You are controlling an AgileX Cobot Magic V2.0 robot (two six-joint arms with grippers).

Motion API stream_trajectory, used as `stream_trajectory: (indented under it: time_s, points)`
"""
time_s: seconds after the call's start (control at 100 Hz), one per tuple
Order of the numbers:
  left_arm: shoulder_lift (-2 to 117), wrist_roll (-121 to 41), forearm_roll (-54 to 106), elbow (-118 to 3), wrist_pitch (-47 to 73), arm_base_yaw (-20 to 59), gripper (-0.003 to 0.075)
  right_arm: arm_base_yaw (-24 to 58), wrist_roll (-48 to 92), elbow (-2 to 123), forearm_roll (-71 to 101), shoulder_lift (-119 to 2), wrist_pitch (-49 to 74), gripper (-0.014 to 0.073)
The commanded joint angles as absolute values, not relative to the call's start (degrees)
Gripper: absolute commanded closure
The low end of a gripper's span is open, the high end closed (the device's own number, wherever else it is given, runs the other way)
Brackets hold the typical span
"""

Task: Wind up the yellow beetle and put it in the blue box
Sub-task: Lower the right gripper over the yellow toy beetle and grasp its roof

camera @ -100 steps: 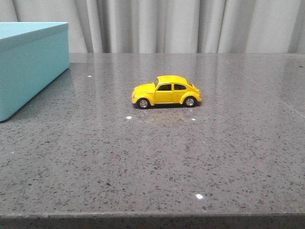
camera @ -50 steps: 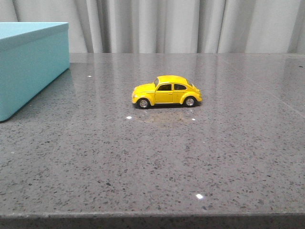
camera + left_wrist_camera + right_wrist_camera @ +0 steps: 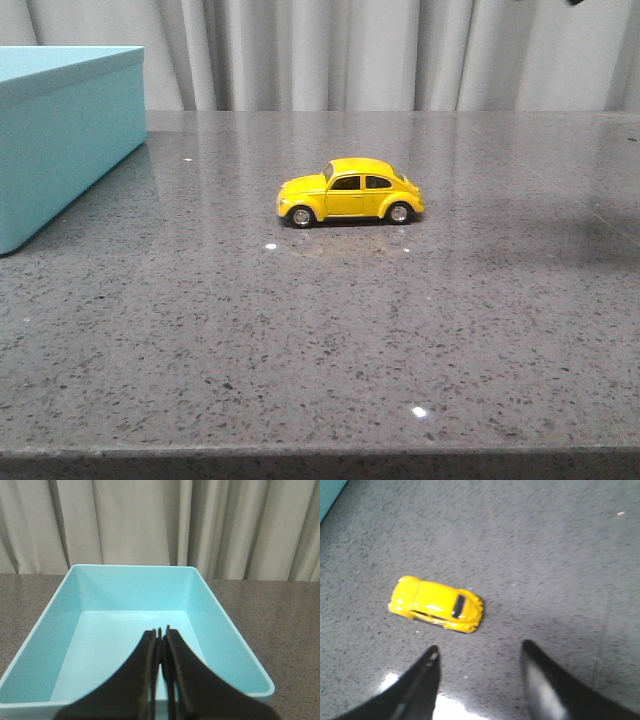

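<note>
The yellow beetle (image 3: pixel 349 192) stands on its wheels mid-table in the front view, side-on. In the right wrist view it (image 3: pixel 436 604) lies just beyond my right gripper (image 3: pixel 480 650), which is open, empty and above the table, apart from the car. The blue box (image 3: pixel 60 130) stands at the far left. In the left wrist view my left gripper (image 3: pixel 162 630) is shut and empty, hovering over the open, empty blue box (image 3: pixel 220 610). Neither gripper shows whole in the front view.
Grey speckled tabletop (image 3: pixel 330 330) with its front edge near the bottom of the front view. Pale curtain (image 3: pixel 350 50) behind the table. A small dark part of an arm (image 3: pixel 573 2) shows at the top right edge, with a faint shadow on the table's right side.
A dark arm part has come into the front view's top right corner and a shadow has spread over the table's right side. The beetle and box have not moved.
</note>
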State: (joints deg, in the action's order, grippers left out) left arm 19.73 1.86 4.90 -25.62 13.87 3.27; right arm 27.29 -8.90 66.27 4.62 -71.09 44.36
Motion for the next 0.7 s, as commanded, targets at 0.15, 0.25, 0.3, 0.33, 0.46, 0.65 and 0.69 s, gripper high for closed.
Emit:
stream_trajectory:
  time_s: [0.15,0.25,0.3,0.33,0.46,0.65,0.69]
  points:
    - [20.69,2.23,4.99,-27.66,9.58,3.29,0.0739,30.43,-12.2,77.32,4.86,-80.11,50.39,0.0043]
    - [20.69,2.23,4.99,-27.66,9.58,3.29,0.0739,31.17,-15.2,82.08,4.81,-84.06,54.85,0.0043]
    - [20.69,2.23,4.99,-27.66,9.58,3.29,0.0739,31.6,-16.63,84.28,4.41,-85.93,56.85,0.0043]
    - [20.69,2.23,4.99,-27.66,9.58,3.29,0.0739,31.98,-17.63,85.44,3.91,-87.18,57.67,0.0043]
    - [20.69,2.23,4.99,-27.66,9.58,3.29,0.0739,33.64,-22.44,89.83,0.0,-91.21,60.47,0.0044]
    - [20.69,2.23,4.99,-27.66,9.58,3.29,0.0739,35.67,-27.83,93.53,-2.11,-95.37,61.45,0.0044]
    - [20.69,2.23,4.99,-27.66,9.58,3.29,0.0739,35.98,-28.75,93.8,-2.11,-96.02,61.54,0.0045]
